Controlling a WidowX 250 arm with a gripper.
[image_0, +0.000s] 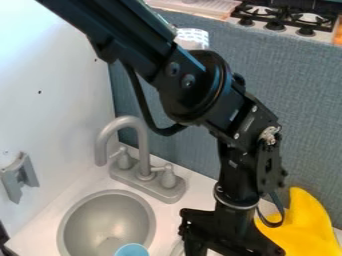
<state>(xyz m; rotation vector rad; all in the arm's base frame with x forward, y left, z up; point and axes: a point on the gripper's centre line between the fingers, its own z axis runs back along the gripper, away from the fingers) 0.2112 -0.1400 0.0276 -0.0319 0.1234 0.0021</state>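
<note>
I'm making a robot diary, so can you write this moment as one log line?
gripper: low, right of sink | beside gripper: yellow thing | at sink: blue round thing | behind sink: grey faucet

A grey faucet (144, 155) — a blue-grey partition (294, 85) — and a stove (289, 29) beyond.

We see a smooth white counter (198, 186) with a round grey sink (107, 192) set into it. Just behind the sink stands a grey two-handled faucet (144, 150) on a rectangular base; well to the sink's right we see a bright yellow, curved-edged object (311, 220).
</note>
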